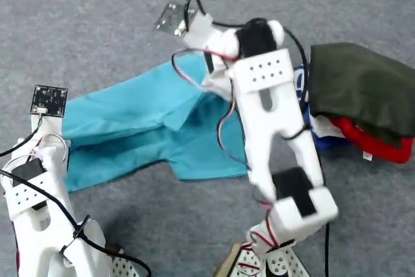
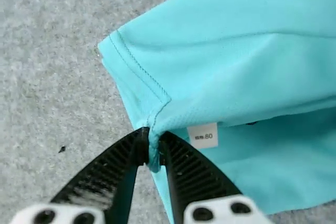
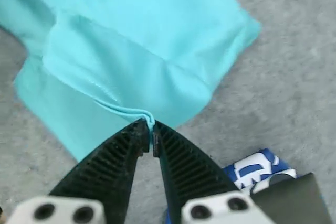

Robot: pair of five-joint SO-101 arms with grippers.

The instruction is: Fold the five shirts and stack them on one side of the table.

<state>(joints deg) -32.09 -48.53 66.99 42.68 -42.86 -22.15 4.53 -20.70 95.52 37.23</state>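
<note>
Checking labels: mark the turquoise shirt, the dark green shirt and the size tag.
turquoise shirt (image 1: 130,128), high view, middle of the cloth.
dark green shirt (image 1: 360,89), high view, its top face.
size tag (image 2: 202,135), left wrist view, its centre.

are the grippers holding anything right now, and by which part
Both hold the turquoise fabric shirt: the left gripper pinches a stitched hem corner near its white label, the right gripper a bunched fold at its edge.

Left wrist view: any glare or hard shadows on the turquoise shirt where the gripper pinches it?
Left wrist view: even, soft light, no glare on the turquoise shirt; only a darker band under its folded-over layer near the left gripper. Right wrist view: similar soft shading along the creases by the right gripper.
</note>
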